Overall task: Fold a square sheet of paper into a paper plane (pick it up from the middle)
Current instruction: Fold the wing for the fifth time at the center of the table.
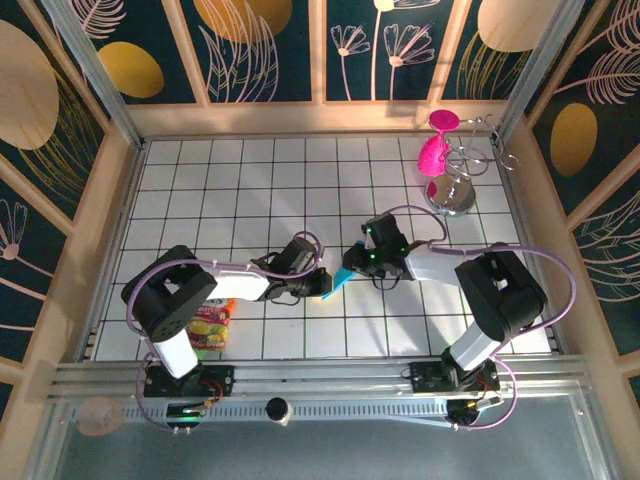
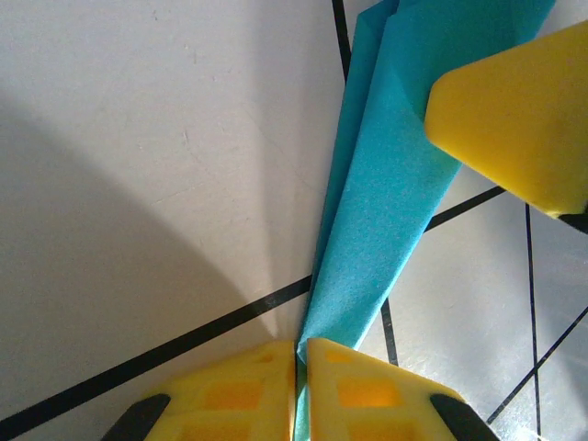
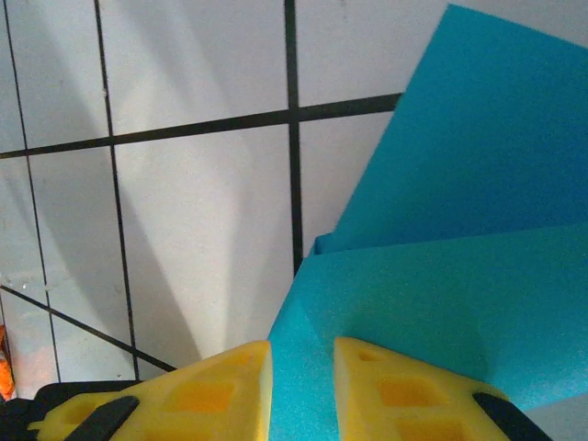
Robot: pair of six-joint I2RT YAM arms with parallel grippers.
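The paper plane, turquoise-blue and creased into a narrow dart, hangs just above the white grid table between my two grippers. In the left wrist view the paper plane narrows to a point pinched in my left gripper, whose jaws are shut on it. My left gripper holds the lower left end. My right gripper is part open around the upper right end; its yellow fingertip presses on the paper. In the right wrist view wide flaps of the paper plane run between the jaws of my right gripper.
A red-and-yellow snack packet lies by the left arm near the front edge. A pink goblet hangs on a wire rack with a metal base at the back right. Wooden walls fence the table.
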